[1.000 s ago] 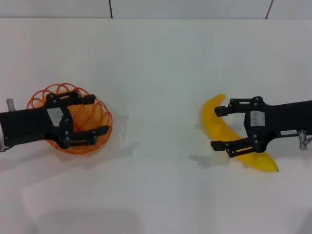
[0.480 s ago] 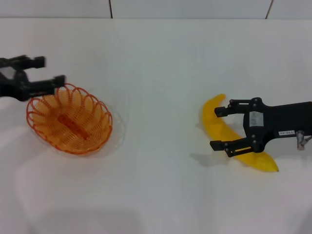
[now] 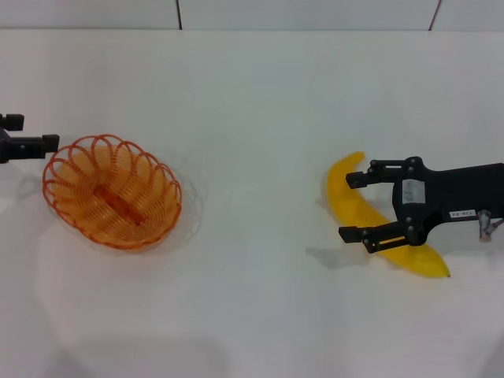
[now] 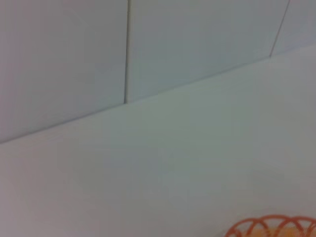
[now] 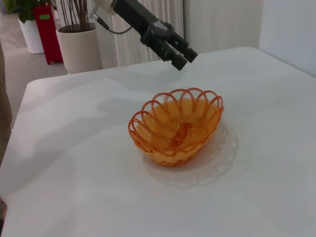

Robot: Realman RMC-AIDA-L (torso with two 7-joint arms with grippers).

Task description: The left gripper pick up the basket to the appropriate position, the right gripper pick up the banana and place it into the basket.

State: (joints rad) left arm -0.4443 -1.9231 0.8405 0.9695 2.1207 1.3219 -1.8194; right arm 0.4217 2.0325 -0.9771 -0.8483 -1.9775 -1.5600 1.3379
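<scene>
The orange wire basket (image 3: pixel 112 193) sits upright and empty on the white table at the left. It also shows in the right wrist view (image 5: pixel 175 126), and its rim shows in the left wrist view (image 4: pixel 271 228). My left gripper (image 3: pixel 35 132) is open and empty at the far left edge, behind the basket and clear of it; the right wrist view shows it in the air (image 5: pixel 182 55). The yellow banana (image 3: pixel 345 189) lies on the table at the right. My right gripper (image 3: pixel 356 206) is open, in the air above the banana.
The white table (image 3: pixel 260 118) runs back to a tiled wall (image 3: pixel 236 12). Potted plants (image 5: pixel 79 44) and a curtain stand beyond the table's left side in the right wrist view.
My left gripper has pulled away from over the basket, back and to the far left, leaving the basket on the table. The right gripper and the banana have not moved.
</scene>
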